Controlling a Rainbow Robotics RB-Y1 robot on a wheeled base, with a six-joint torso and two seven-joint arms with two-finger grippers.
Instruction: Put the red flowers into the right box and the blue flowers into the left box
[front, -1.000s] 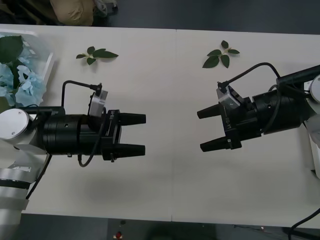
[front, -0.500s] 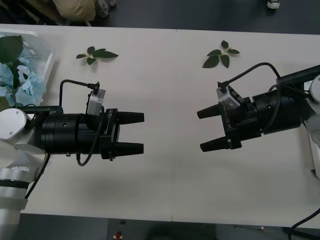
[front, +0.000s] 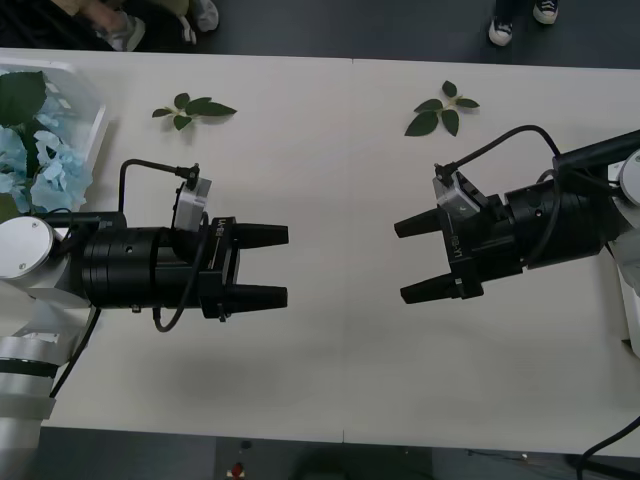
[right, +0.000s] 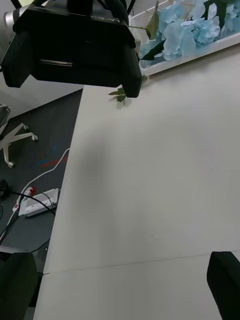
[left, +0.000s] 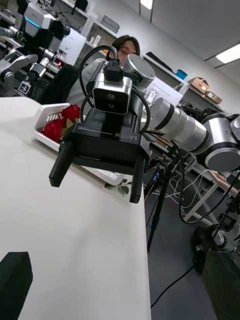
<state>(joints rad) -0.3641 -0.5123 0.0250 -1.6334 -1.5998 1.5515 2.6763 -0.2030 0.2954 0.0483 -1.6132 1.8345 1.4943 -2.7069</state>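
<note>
Tools face each other over the bare middle of the white table (front: 340, 170), and I see nothing lying between them. My left tool (front: 262, 265) hangs on the left side with its two black fingers spread apart and holding nothing. My right tool (front: 420, 259) hangs on the right side, tilted a bit, with its fingers spread apart too and nothing in them. The blue flowers (front: 38, 165) lie in the left box (front: 95, 125) at the far left edge of the table, with big green leaves mixed in; from the right wrist I see them again (right: 192, 27) piled behind that box's white wall (right: 200, 52), past my left tool (right: 75, 47). The red flowers (left: 59, 122) sit in the right box (left: 42, 117), a white tray behind my right tool (left: 97, 165) in the left wrist view. In the front view only a thin edge of that box (front: 632, 320) shows at the right, beside my right arm. Two loose green leaf sprigs lie near the far side of the table, one to the left (front: 193, 108) and one to the right (front: 440, 110), both well apart from the tools.
</note>
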